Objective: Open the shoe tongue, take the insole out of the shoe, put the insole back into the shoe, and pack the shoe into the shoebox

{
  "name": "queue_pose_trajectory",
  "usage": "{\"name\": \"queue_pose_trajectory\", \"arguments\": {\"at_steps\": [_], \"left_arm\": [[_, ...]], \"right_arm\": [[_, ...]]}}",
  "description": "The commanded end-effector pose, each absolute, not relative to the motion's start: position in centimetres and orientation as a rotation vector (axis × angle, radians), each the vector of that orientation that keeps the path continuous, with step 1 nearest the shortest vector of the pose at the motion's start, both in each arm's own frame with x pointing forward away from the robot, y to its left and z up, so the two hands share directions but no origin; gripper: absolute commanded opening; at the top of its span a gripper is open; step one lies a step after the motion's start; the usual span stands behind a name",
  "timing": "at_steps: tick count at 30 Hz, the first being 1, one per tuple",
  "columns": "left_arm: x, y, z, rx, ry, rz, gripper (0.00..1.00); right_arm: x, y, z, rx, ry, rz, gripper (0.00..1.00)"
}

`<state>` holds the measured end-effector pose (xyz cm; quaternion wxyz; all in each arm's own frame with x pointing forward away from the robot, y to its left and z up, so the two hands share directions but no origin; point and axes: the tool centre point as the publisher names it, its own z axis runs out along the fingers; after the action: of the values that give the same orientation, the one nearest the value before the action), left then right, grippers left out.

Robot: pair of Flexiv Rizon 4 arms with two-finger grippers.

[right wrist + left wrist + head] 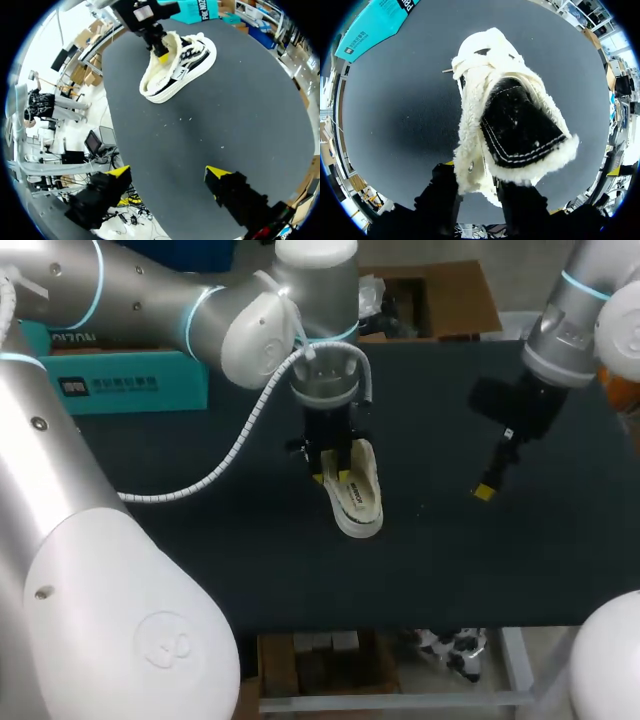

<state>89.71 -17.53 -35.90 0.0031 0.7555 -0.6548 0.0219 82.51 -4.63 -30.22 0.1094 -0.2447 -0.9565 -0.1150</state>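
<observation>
My left gripper [332,474] is closing on the left side wall of the fleece-lined shoe [358,495], one finger inside the opening and one outside. The shoe's laced toe points away from the fingers. A black stitched panel edged in fleece sits just ahead of them (I can't tell if it's tongue or insole). The teal shoebox [370,25] lies further ahead, off to one side. My right gripper [169,172] hangs spread over the bare black table [450,570], with the shoe well ahead of it.

dark table [450,560] — bearing a white shoe [358,495] and teal shoebox [130,385]
</observation>
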Motion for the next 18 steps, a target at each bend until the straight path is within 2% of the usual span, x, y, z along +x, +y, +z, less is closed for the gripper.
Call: {"name": "queue_pose_trajectory", "arguments": {"at_steps": [1, 10, 18], "left_arm": [[89.3, -17.7, -35.6, 2.422, -2.073, 0.128, 0.0], [89.6, -16.5, -35.9, 2.405, -2.07, 0.154, 0.0], [90.4, -15.4, -34.4, 2.183, -2.299, 0.306, 0.0]], "right_arm": [[82.2, -5.0, -30.4, -0.731, -2.799, -0.351, 1.0], [82.2, -5.0, -30.4, -0.731, -2.799, -0.351, 1.0], [82.2, -5.0, -30.4, -0.731, -2.799, -0.351, 1.0]]}}
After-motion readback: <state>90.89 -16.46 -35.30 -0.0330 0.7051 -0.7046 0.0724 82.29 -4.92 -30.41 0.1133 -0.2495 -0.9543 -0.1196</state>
